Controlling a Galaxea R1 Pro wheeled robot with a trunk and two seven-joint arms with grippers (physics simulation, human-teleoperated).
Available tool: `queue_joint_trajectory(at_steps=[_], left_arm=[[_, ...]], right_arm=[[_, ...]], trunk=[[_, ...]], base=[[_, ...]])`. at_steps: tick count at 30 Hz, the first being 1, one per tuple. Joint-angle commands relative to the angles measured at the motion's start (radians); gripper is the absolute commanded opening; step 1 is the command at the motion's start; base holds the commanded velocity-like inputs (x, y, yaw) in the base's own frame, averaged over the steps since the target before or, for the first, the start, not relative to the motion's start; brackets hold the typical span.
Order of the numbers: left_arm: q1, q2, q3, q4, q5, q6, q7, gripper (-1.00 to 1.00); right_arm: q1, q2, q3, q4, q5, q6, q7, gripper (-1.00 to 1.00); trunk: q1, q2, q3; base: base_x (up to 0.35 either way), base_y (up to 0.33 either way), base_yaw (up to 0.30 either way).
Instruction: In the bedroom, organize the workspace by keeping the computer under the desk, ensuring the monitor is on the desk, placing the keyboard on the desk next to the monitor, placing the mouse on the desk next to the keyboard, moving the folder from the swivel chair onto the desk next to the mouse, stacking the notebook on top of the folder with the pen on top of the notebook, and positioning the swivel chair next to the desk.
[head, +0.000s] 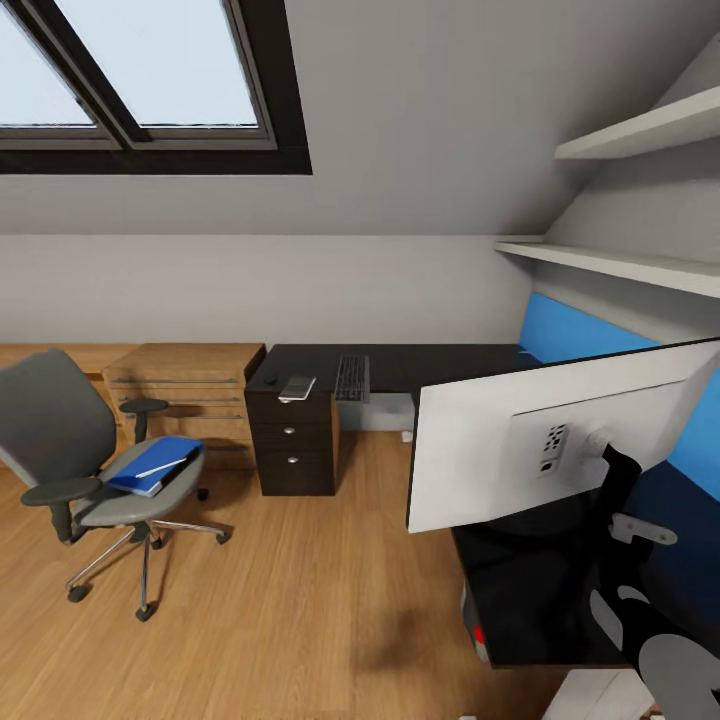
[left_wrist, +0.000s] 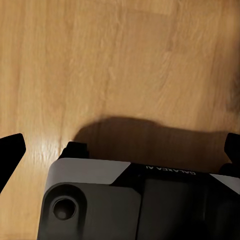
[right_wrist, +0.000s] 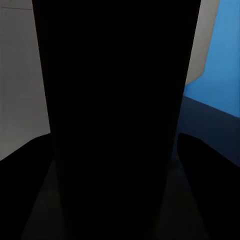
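The monitor (head: 520, 450) hangs tilted over the near wing of the black desk (head: 430, 362), its white back toward me. My right gripper (right_wrist: 115, 145) is shut on its black stand (right_wrist: 115, 100), which shows very close in the right wrist view. The keyboard (head: 352, 377) lies across the far wing of the desk. Beside it lie the grey notebook (head: 297, 387) and a small black mouse (head: 270, 380). The blue folder (head: 150, 468) rests on the swivel chair (head: 60, 430) with the pen (head: 162, 466) on top. My left gripper (left_wrist: 120, 150) is open above bare floor.
A light-wood chest (head: 190, 385) stands between the chair and the desk's drawer pedestal (head: 292, 445). Two wall shelves (head: 620, 262) jut out above the desk on the right. A pale box with a red spot (head: 478, 630) shows under the desk's near edge. Wood floor (head: 300, 600) lies open ahead.
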Motion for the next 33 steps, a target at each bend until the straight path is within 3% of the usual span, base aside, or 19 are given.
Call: queue_joint_trajectory(at_steps=[1, 33], left_arm=[[-0.001, 0.001, -0.004, -0.002, 0.010, 0.002, 0.010, 1.00], [-0.001, 0.001, -0.004, -0.002, 0.009, 0.002, 0.010, 1.00]], right_arm=[[-0.001, -0.001, 0.018, 0.002, -0.005, -0.004, -0.008, -1.00], [0.000, -0.001, 0.018, 0.002, -0.004, -0.003, -0.005, -1.00]], trunk=[[0.000, -0.001, -0.001], [0.000, -0.001, -0.001]], base=[[-0.001, -0.002, 0.000], [0.000, -0.004, 0.000]])
